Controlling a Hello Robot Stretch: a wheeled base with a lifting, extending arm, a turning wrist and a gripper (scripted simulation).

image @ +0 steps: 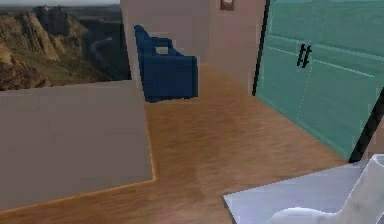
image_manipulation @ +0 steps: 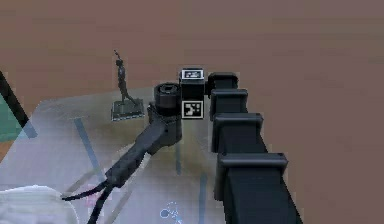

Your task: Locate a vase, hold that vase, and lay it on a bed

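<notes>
My arm reaches out over a glass tabletop. Left of its two white marker squares, the gripper slants down toward the arm side view's lower left. Its thin fingers end beside a white rounded thing lying on the glass, so I cannot tell whether it holds anything. A small dark figurine stands upright on a base at the table's far side, just left of the gripper's body. The table's corner and a white shape sit at the forward view's bottom right.
A blue armchair stands ahead against the wall. Teal double doors are on the right. A large landscape picture hangs at the left. Below it is the grey-brown wall it hangs on. Wood floor runs between them.
</notes>
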